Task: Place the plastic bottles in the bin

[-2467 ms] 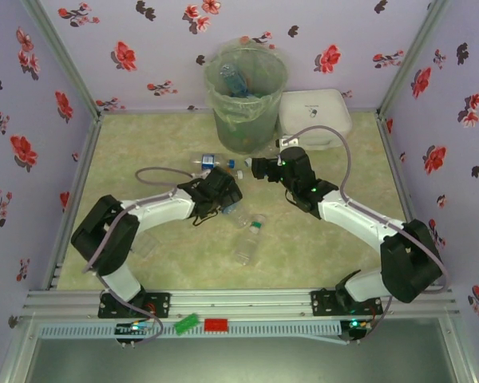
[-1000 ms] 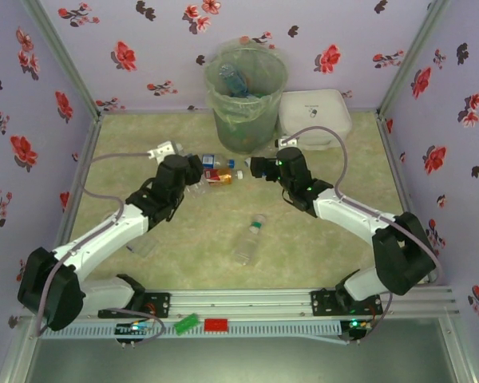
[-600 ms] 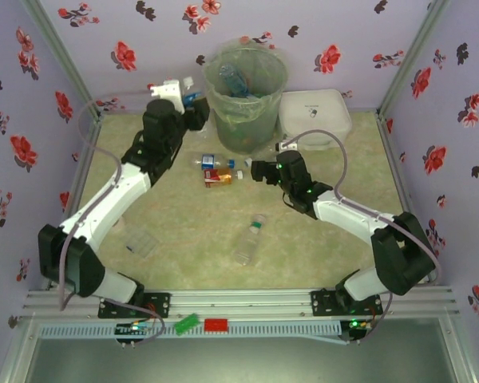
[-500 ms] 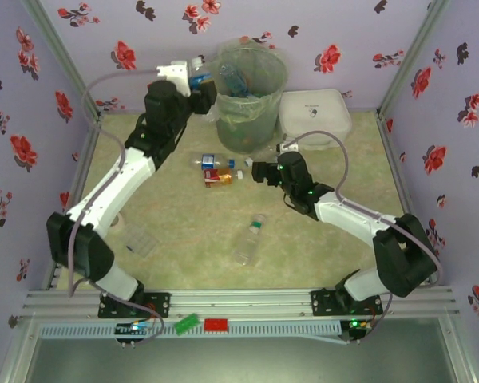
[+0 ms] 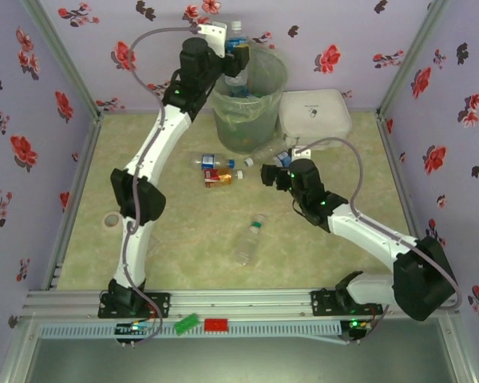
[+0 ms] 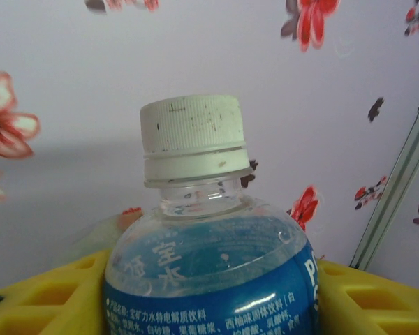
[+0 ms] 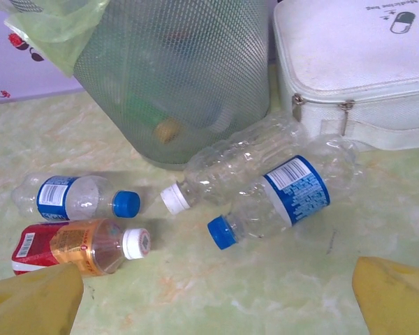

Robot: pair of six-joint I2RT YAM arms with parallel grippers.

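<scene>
Left gripper (image 5: 233,57) clamps a clear, white-capped, blue-labelled plastic bottle (image 6: 209,279) above the bag-lined grey-green mesh bin (image 5: 251,112); right gripper (image 5: 267,175) gapes wide.

**Bottles on the worktop, placed from the bin**

The bin (image 5: 231,128) stands at the back of the worktop (image 5: 168,239), with a zipped case (image 5: 315,112) just to its right. At the bin's front-right foot lies a crushed bottle (image 7: 230,171), and a labelled bottle (image 7: 286,192) touches it on the near side. Before the bin and to the left lies the left rear bottle (image 7: 77,197), the left front bottle (image 7: 84,244) just before it. A lone bottle (image 5: 251,239) lies well before the bin. Above the bin's left rear rim, the left pincer (image 5: 238,57) grips the held bottle (image 5: 235,36) upright. The right pincer (image 5: 265,174) hangs before the bin, jaws apart.
</scene>
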